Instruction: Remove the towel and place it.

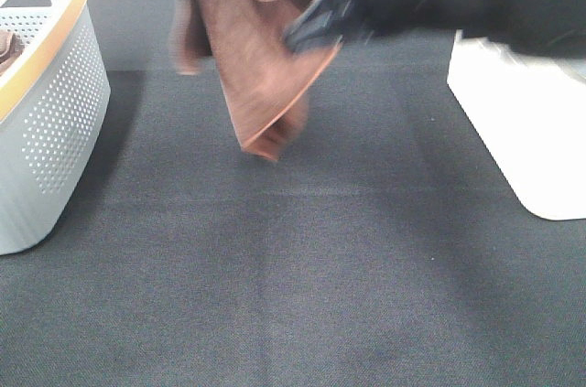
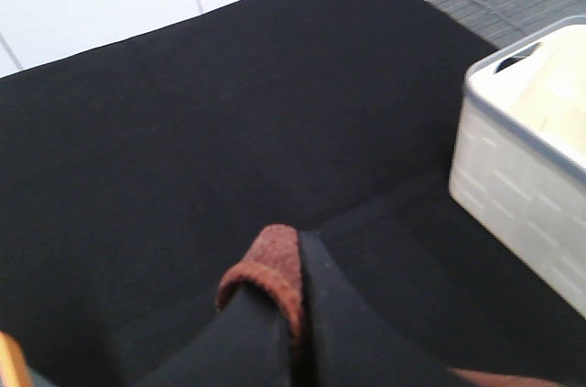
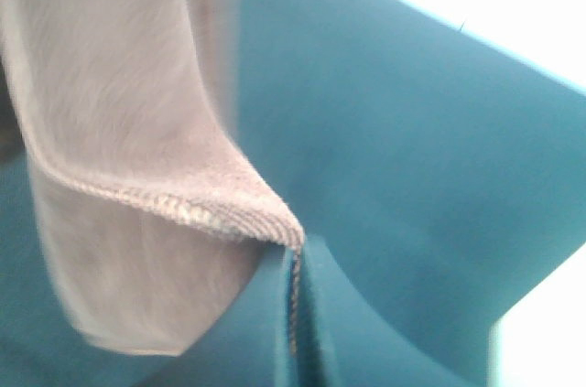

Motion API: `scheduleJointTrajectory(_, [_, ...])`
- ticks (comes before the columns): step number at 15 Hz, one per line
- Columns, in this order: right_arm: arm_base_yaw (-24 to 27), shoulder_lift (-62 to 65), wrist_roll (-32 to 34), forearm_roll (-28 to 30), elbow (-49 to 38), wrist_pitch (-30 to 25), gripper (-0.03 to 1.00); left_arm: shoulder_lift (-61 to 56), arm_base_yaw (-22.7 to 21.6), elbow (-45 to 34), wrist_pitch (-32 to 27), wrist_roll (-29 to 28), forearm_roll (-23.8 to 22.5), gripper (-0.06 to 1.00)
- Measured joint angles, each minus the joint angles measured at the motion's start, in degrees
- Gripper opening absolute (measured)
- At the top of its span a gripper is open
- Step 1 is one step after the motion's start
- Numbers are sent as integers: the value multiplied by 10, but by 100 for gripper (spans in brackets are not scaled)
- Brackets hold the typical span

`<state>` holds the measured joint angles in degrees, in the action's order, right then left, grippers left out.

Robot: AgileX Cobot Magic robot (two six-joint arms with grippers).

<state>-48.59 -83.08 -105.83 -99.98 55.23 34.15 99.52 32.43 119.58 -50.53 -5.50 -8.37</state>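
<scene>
The reddish-brown towel [image 1: 247, 48] hangs in the air over the far middle of the black table [image 1: 293, 268]; its lowest corner is just above or touching the cloth, I cannot tell which. My right gripper [image 1: 307, 35] reaches in from the upper right and is shut on the towel's right edge. In the right wrist view the towel [image 3: 128, 131] is pinched at its hem in the gripper [image 3: 295, 254]. In the left wrist view my left gripper [image 2: 298, 254] is shut on a fold of the towel [image 2: 270, 268]. The left gripper is out of the exterior high view.
A grey perforated basket with a yellow rim [image 1: 46, 131] stands at the left edge, with something brownish inside. A white box [image 1: 522, 122] stands at the right; it also shows in the left wrist view [image 2: 522, 186].
</scene>
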Motion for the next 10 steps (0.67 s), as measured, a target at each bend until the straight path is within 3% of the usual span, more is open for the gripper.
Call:
scheduleJointTrajectory(4, [0,21,-90,-1,23,69,0,13,-8,0,-7,-4,-30,0])
scheduleJointTrajectory(7, [35,15,-119,5,73,70,0,50,-36,0,-3,-4,-80,0])
scheduleJointTrajectory(9, [103,-10,-119,9,114,31,0,67,-60,0,34,-6,-92,0])
scheduleJointTrajectory(10, [156,-39,-118,18,150,-29,0,77,-72,0,70,-6,-97,0])
